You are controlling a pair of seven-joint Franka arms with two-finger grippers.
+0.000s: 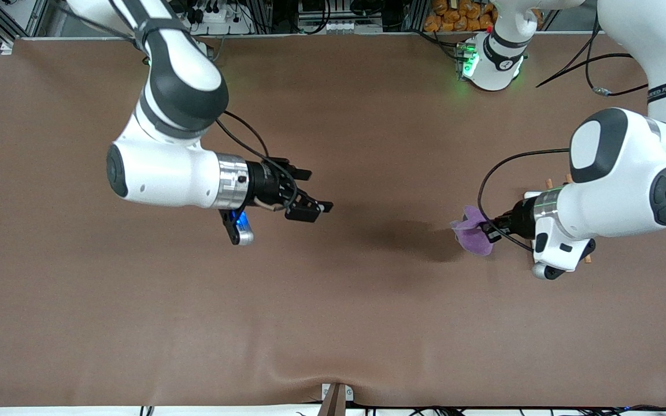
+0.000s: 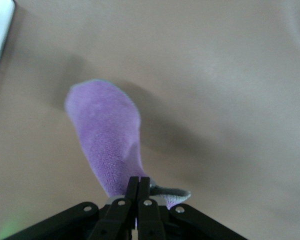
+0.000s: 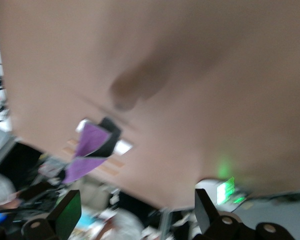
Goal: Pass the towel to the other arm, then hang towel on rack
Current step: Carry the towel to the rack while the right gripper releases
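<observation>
Front view: left gripper [image 1: 485, 227], over the table [image 1: 333, 323] toward the left arm's end, clamps the towel [image 1: 474, 231]. Purple, crumpled, it juts toward 9 o'clock. Rack [image 1: 548, 186] mostly hidden under that arm. Right gripper [image 1: 311, 203] hangs over mid-table, fingers spread.

Left wrist view: fingers [image 2: 138, 192] pinched on the fuzzy purple towel [image 2: 107, 137], long axis toward 11 o'clock.

Right wrist view: towel [image 3: 87, 150] small, purple, by the left gripper [image 3: 110, 140].

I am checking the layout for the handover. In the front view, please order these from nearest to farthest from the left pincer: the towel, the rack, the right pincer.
1. The towel: purple, clamped in the shut left pincer.
2. The rack: mostly hidden under the left arm, at its end of the table.
3. The right pincer: open, over bare table toward the right arm's end.
</observation>
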